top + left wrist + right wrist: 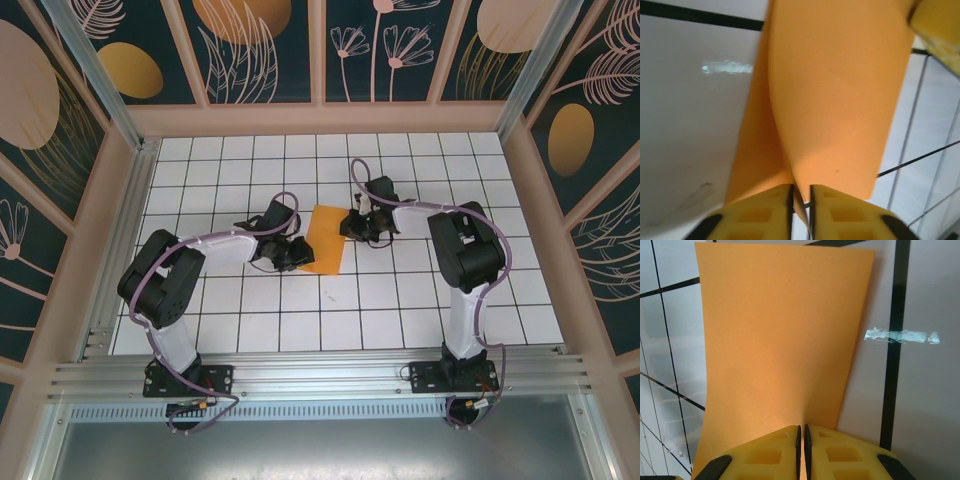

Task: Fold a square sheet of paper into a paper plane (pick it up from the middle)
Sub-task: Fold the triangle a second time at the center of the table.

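Clearly, the right end effector (801, 429) stands slightly spread at one edge of the thin orange square sheet of paper (780, 340); the left end effector (801, 187) stands slightly spread around the opposite side.

One square sheet of paper (326, 240) sits between two grippers, the left gripper (297, 252) on one side and the right gripper (352, 226) on the other, each with two yellow fingers (765, 455). Two arms (165, 285), one tiled table (400, 310).
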You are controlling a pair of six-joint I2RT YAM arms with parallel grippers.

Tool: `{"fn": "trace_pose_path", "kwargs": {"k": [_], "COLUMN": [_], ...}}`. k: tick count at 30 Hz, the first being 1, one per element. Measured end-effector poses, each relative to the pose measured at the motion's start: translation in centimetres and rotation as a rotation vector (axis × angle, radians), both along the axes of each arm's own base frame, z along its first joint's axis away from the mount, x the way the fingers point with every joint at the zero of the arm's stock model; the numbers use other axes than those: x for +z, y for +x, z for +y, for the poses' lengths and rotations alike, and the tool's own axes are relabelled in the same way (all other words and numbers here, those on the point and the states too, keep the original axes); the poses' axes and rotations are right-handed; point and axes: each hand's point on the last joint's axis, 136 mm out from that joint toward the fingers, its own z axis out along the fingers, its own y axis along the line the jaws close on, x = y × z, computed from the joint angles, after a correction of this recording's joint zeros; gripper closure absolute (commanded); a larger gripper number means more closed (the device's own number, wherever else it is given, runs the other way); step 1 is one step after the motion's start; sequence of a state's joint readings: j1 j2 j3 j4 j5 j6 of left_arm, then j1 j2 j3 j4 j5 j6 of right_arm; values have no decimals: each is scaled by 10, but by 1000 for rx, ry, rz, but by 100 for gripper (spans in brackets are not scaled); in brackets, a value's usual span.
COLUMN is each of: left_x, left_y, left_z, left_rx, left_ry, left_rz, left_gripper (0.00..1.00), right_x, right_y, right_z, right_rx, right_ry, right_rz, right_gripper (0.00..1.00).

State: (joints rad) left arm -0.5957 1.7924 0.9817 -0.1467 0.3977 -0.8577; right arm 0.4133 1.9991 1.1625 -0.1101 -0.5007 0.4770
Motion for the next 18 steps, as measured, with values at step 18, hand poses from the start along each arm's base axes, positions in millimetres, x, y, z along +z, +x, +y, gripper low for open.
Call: {"fn": "trace_pose_path", "kwargs": {"k": [18], "left_x": [23], "left_y": [23], "left_z": [-39], "left_rx": [13], "left_ry": [-238], "left_rz": [-67], "left_gripper": [50], "right_x": [0], "right_y": [0], "right_z": [0], "right_rx": [-2], "right_ry": [-1], "right_rz": [0], "right_gripper": [85]}}
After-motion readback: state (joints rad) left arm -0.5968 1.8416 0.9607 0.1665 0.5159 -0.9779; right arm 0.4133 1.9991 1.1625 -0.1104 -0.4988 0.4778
